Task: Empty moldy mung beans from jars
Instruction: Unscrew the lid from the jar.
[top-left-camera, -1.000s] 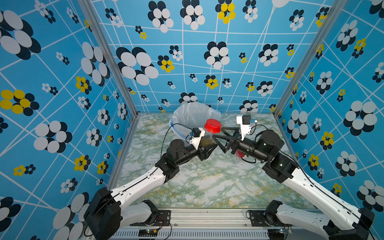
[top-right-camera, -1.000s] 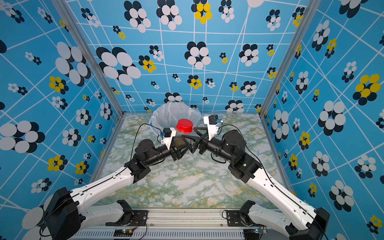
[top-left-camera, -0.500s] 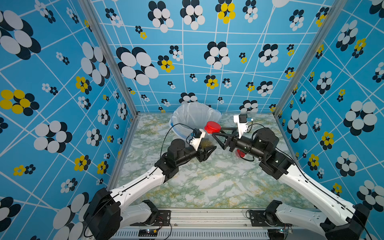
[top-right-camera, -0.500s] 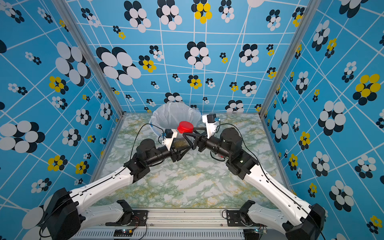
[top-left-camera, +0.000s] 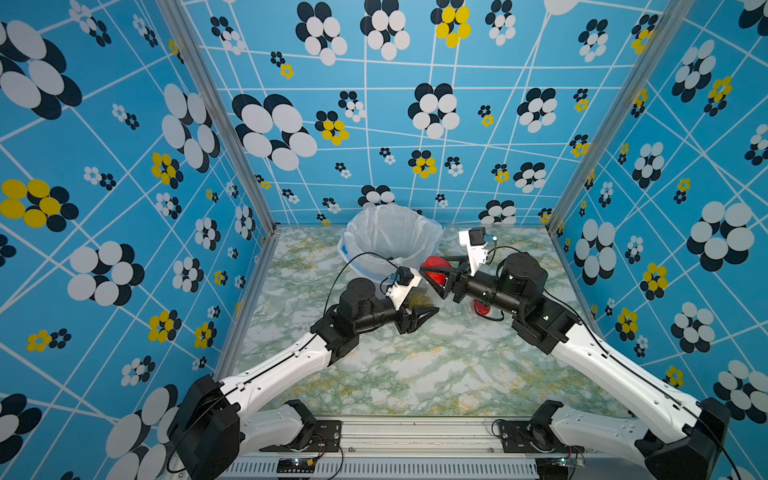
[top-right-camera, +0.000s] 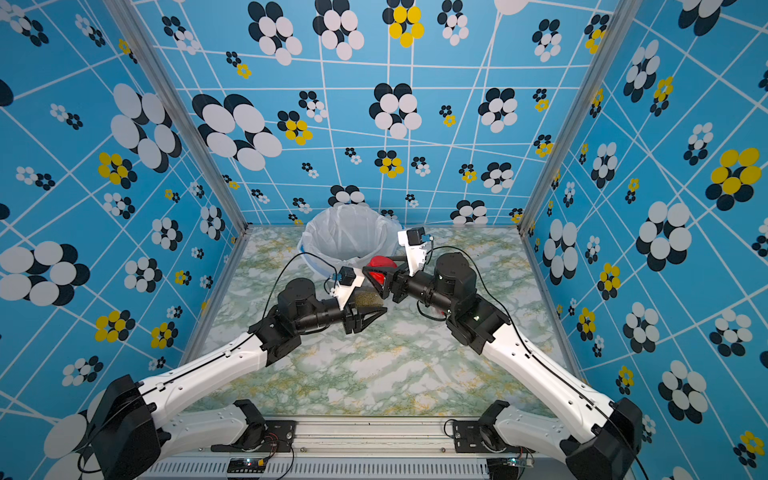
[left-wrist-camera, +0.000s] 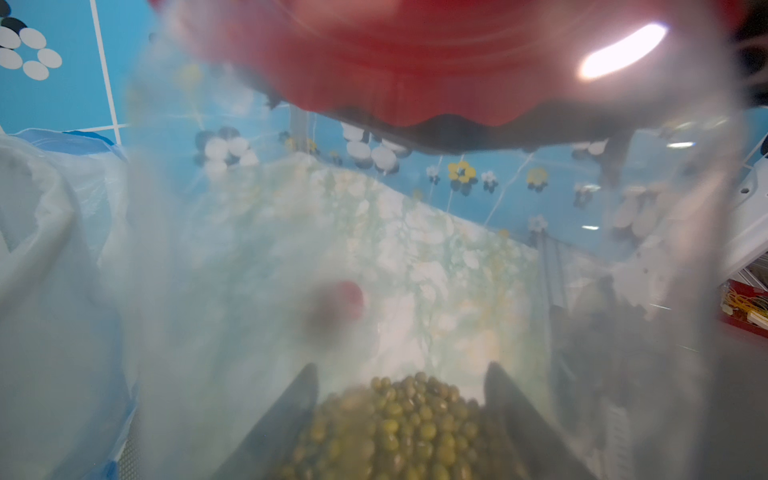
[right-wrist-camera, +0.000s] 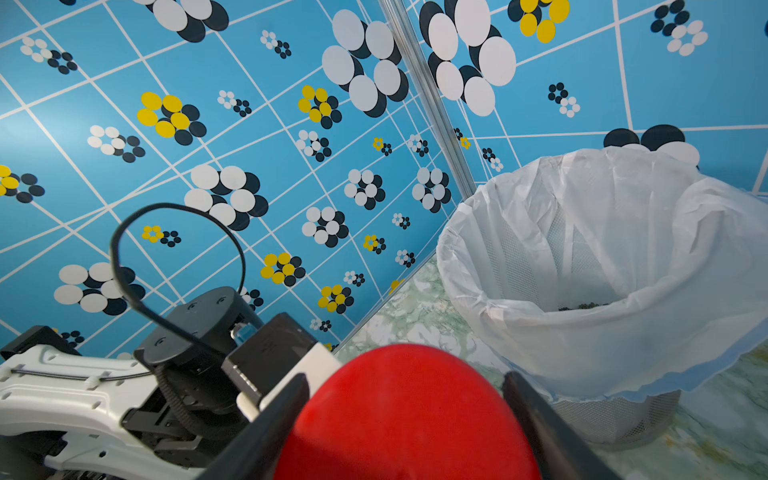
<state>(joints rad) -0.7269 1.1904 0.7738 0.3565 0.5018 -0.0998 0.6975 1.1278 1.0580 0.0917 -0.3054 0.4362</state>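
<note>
Left wrist view: left hand (left-wrist-camera: 401, 374) clamps the bean jar (left-wrist-camera: 249, 249), probably so right hand (right-wrist-camera: 405, 378), straddling the lid (right-wrist-camera: 407, 424), can unscrew it; grip unclear.

Both top views: high above tabletop (top-left-camera: 415, 374) near edge, facing far edge, same scene. Wrist views: close on jar (left-wrist-camera: 415, 249), red lid (right-wrist-camera: 407, 415).

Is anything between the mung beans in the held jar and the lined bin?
Yes: the red lid caps the jar in the left gripper, with the right gripper around it. Nothing else visible stands between jar and bin.
</note>
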